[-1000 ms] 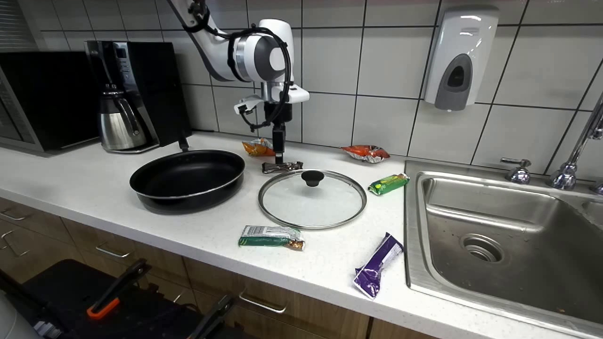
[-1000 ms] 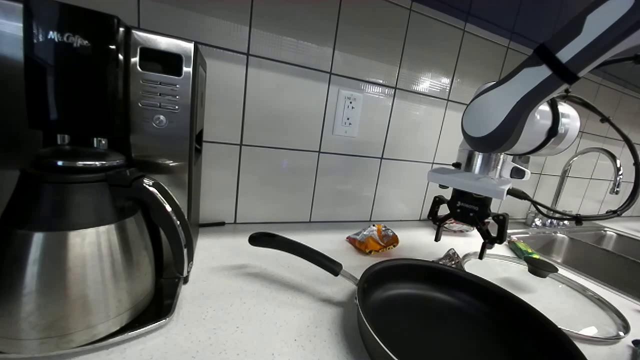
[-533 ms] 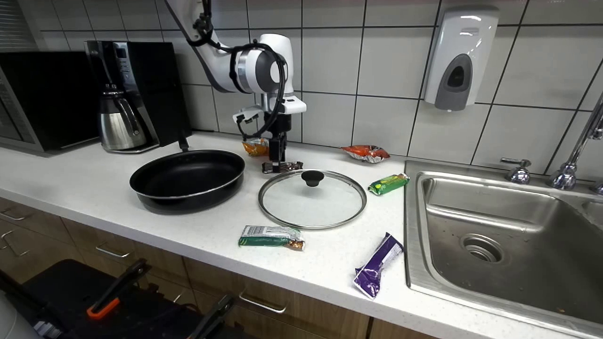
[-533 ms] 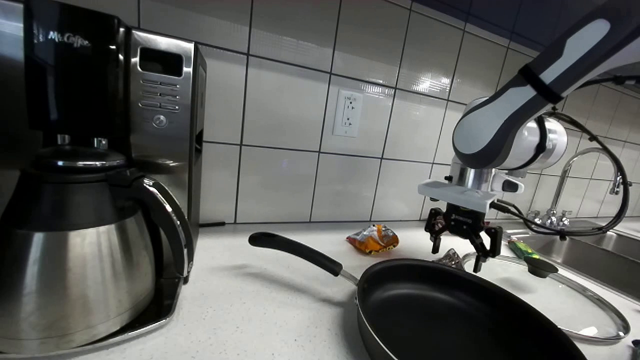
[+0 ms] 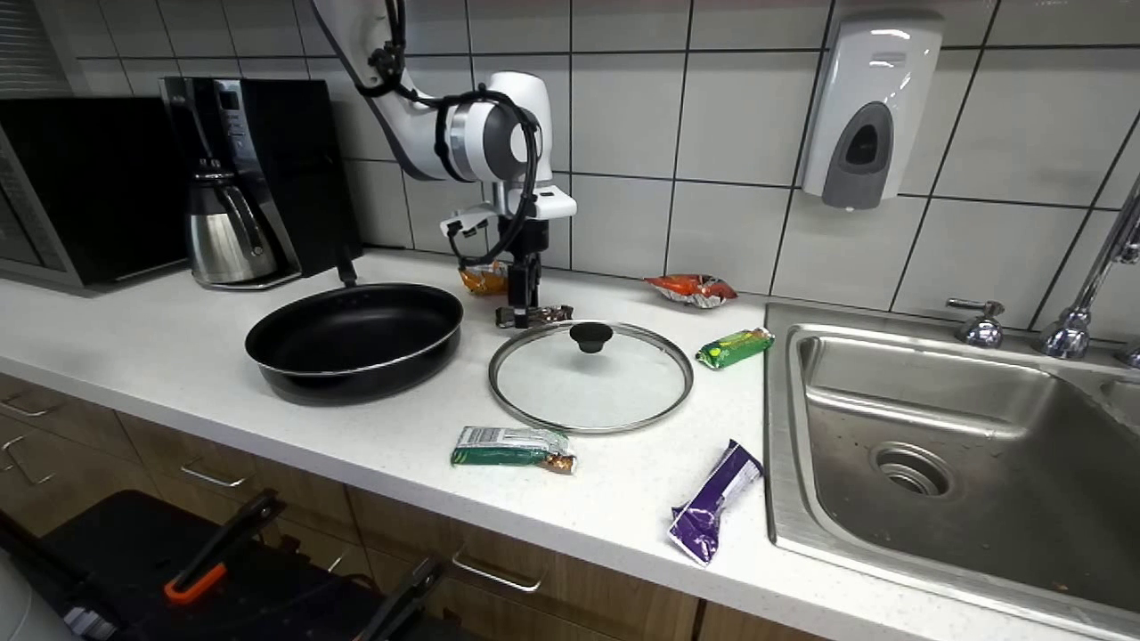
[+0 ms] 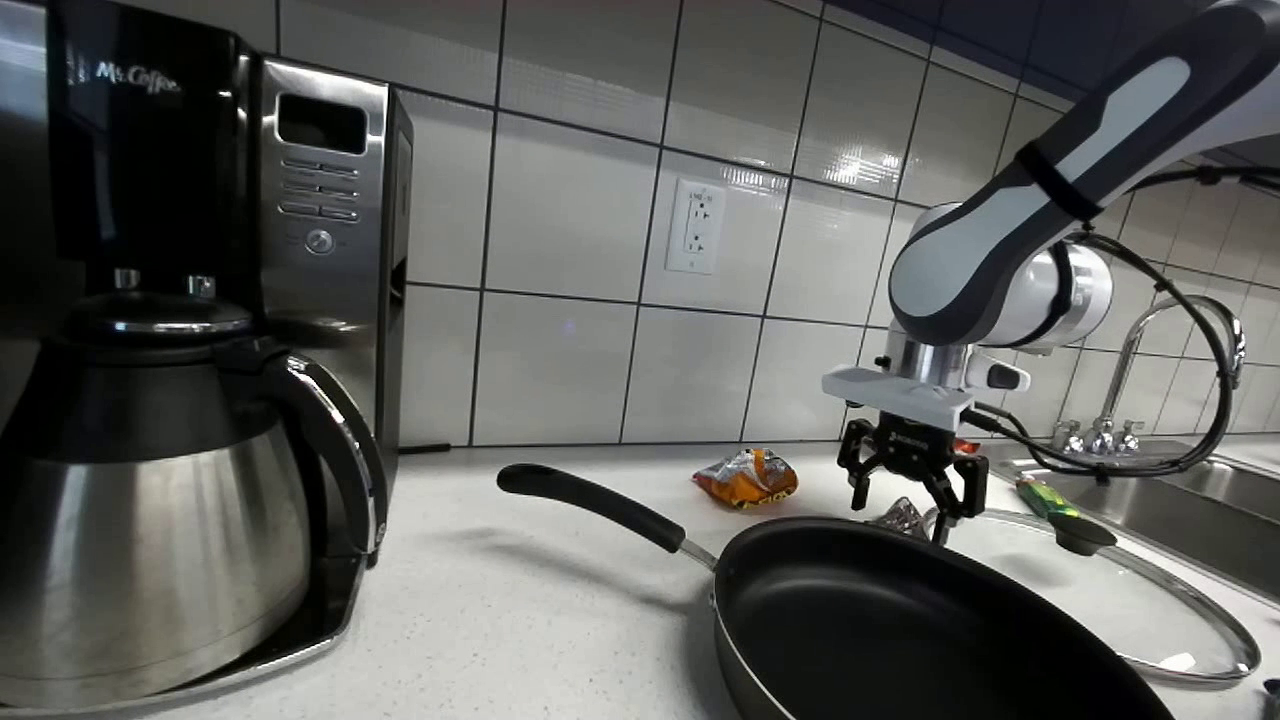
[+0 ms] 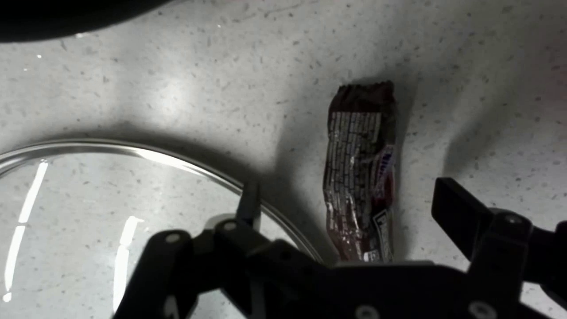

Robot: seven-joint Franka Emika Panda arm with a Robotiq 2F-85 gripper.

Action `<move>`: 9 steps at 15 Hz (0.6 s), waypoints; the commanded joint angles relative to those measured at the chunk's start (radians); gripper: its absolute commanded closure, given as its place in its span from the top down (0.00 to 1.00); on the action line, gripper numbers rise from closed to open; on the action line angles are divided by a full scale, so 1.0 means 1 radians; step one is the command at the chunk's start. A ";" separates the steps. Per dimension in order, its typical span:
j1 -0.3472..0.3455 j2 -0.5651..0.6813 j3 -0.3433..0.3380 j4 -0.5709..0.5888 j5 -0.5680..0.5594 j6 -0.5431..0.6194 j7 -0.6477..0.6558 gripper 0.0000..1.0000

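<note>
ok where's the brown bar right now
In the wrist view, the brown bar lies right of centre, framed by the open gripper, with the lid to its left.

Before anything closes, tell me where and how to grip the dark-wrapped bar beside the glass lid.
Probably pinch the dark-wrapped bar across its narrow width near its middle, coming straight down from above. It lies flat and long, and the open gripper straddles its long sides in the wrist view. Take care: one finger seems to overhang the rim of the glass lid.
</note>
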 commanded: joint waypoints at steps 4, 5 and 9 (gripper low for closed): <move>-0.005 0.043 0.001 0.074 -0.006 -0.038 0.005 1.00; -0.005 0.047 0.001 0.078 -0.006 -0.038 0.005 1.00; 0.001 0.062 -0.008 0.090 -0.014 -0.034 0.010 0.74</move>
